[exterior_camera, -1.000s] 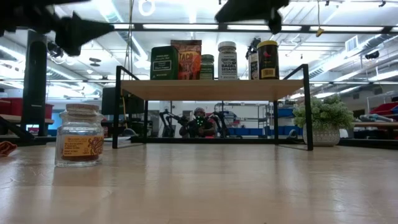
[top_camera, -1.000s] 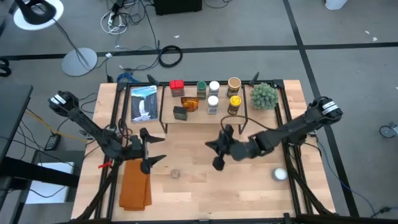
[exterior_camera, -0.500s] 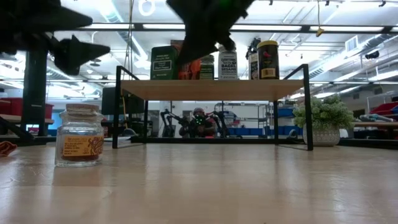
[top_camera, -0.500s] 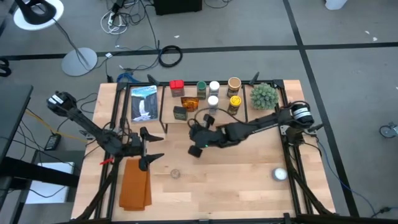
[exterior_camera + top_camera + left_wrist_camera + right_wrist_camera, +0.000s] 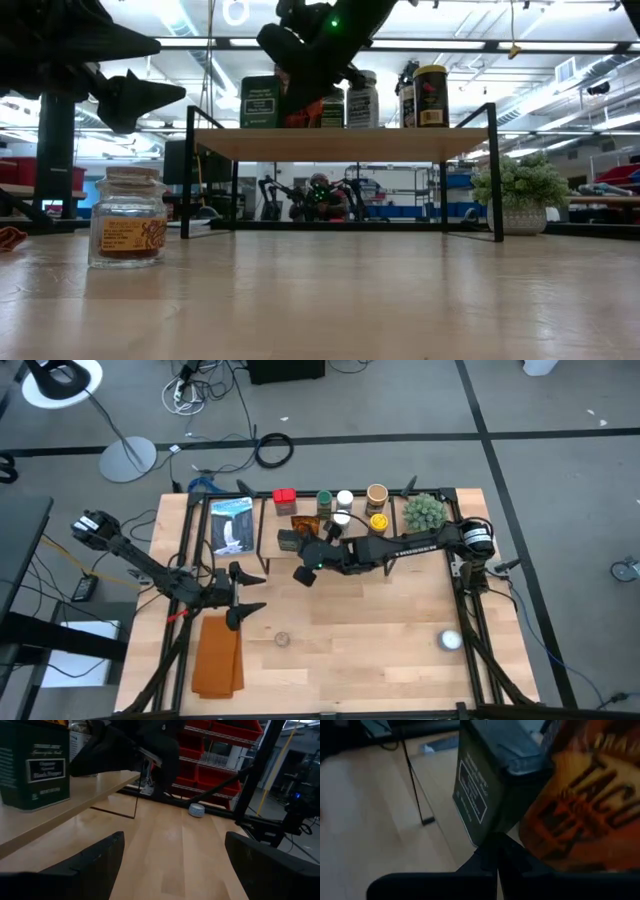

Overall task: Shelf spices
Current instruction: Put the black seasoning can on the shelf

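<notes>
You are partway through shelving: one spice jar (image 5: 127,217) is standing alone on the table (image 5: 350,630) at the near edge, closest to the low camera, its tan lid (image 5: 283,639) showing from above between the orange cloth (image 5: 217,656) and the white round object (image 5: 450,640). It is holding a reddish-brown powder that fills the glass up behind the label.

Your left gripper (image 5: 243,597) is hovering well above the table beside the cloth, with its fingers (image 5: 90,865) spread wide and nothing between them. It is the closer tool to that jar, so I judge the next move to be lowering it around the jar and pinching below the lid.

Farther back, your right gripper (image 5: 305,568) is reaching across to the front edge of the shelf (image 5: 325,550), right by the dark green tin (image 5: 485,785) and the orange taco packet (image 5: 580,805). Its fingers are appearing pressed together in the right wrist view, carrying nothing. You are bringing it in to nudge those two and make room.

On the shelf itself the rest are standing upright: the red square tin (image 5: 284,498), a green-lidded jar (image 5: 324,499), two white-lidded jars (image 5: 343,506), a tan-lidded jar (image 5: 376,493) and a yellow-lidded one (image 5: 377,521). Room for the last jar is looking tight.
</notes>
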